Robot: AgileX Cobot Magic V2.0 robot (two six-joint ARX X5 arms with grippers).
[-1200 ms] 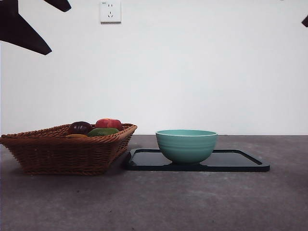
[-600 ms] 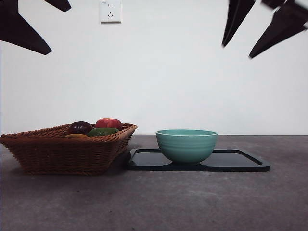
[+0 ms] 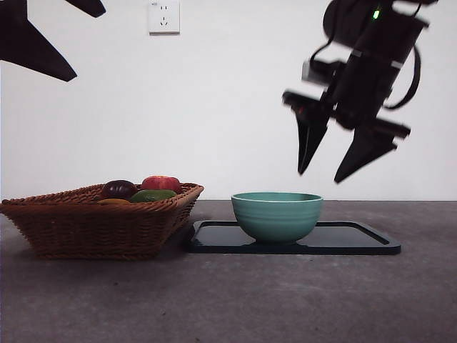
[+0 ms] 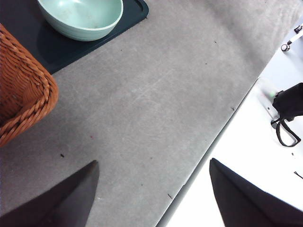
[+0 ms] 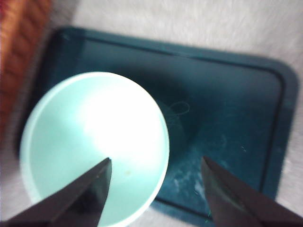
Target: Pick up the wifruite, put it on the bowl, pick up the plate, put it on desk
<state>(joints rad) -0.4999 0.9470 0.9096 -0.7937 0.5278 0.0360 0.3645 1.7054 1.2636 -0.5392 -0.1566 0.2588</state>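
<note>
The wifruite (image 3: 113,202) lies in the wicker basket (image 3: 93,225); only a sliver of its orange-brown skin shows. The teal bowl (image 3: 276,216) stands empty on the dark plate (image 3: 357,239), a flat tray on the grey desk (image 3: 228,300). My right gripper (image 3: 320,176) is open and empty, hanging just above the bowl's right rim. In the right wrist view its jaws (image 5: 156,163) straddle the rim of the bowl (image 5: 90,142) over the plate (image 5: 227,104). My left gripper (image 3: 89,43) waits open at the top left, high over the desk (image 4: 151,104).
The basket also holds a dark purple fruit (image 3: 118,189), a red fruit (image 3: 161,184) and a green one (image 3: 153,195). It stands close to the plate's left end. The left wrist view shows the basket (image 4: 19,90), the bowl (image 4: 80,16) and the desk's edge (image 4: 213,137).
My right gripper has come down from the top right corner to just above the bowl, jaws open. The left arm, the bowl and the fruits have not moved.
</note>
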